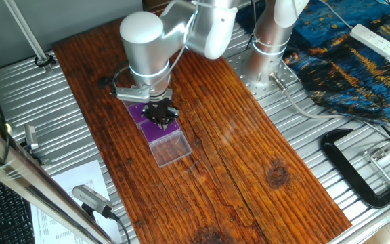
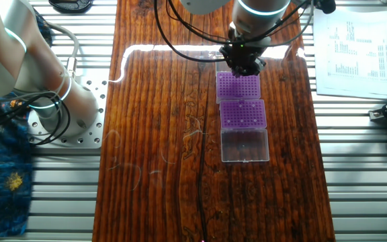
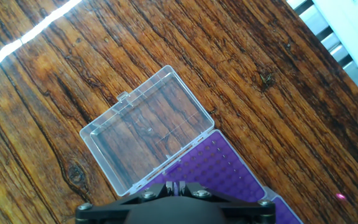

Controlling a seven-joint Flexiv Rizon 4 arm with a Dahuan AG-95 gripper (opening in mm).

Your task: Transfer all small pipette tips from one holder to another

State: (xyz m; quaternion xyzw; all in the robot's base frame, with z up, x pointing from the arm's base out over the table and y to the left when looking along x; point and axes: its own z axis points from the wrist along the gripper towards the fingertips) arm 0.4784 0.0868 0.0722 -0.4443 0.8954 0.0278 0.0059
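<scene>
The black two-finger gripper (image 2: 244, 64) hangs over the far purple perforated rack (image 2: 238, 87) on the dark wooden table (image 2: 160, 134). Its fingers stand close together. Just nearer lies a second purple rack (image 2: 242, 113), where the small whitish pipette tips (image 2: 232, 122) show as faint dots, with a clear plastic hinged lid (image 3: 146, 138) lying open on its near side.
</scene>
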